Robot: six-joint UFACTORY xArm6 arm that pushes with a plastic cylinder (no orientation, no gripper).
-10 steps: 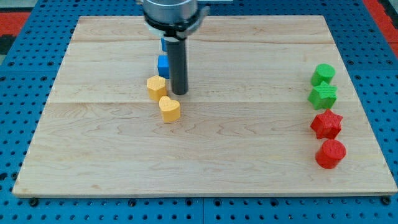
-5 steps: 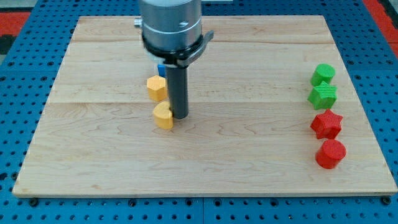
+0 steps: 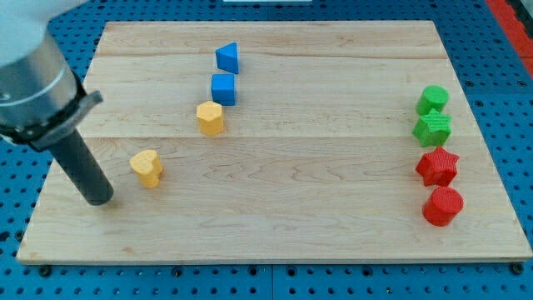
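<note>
My tip [image 3: 100,200] rests on the wooden board [image 3: 275,208] near its left edge, toward the view's bottom. The nearest block is a yellow heart [image 3: 146,167], a short way to the tip's right and slightly higher in the view, with a small gap between them. Further up and to the right sits a yellow hexagonal block [image 3: 211,117]. Just above it is a blue cube [image 3: 222,88], and above that a blue triangular block [image 3: 226,57].
Along the board's right side stands a column of blocks: a green rounded block [image 3: 432,99], a green star [image 3: 432,128], a red star [image 3: 437,166] and a red cylinder [image 3: 442,205]. Blue pegboard surrounds the board.
My tip has swept from beside the yellow blocks at mid-board to the lower left. The yellow heart has been pushed left and slightly down. Both blue blocks are now uncovered.
</note>
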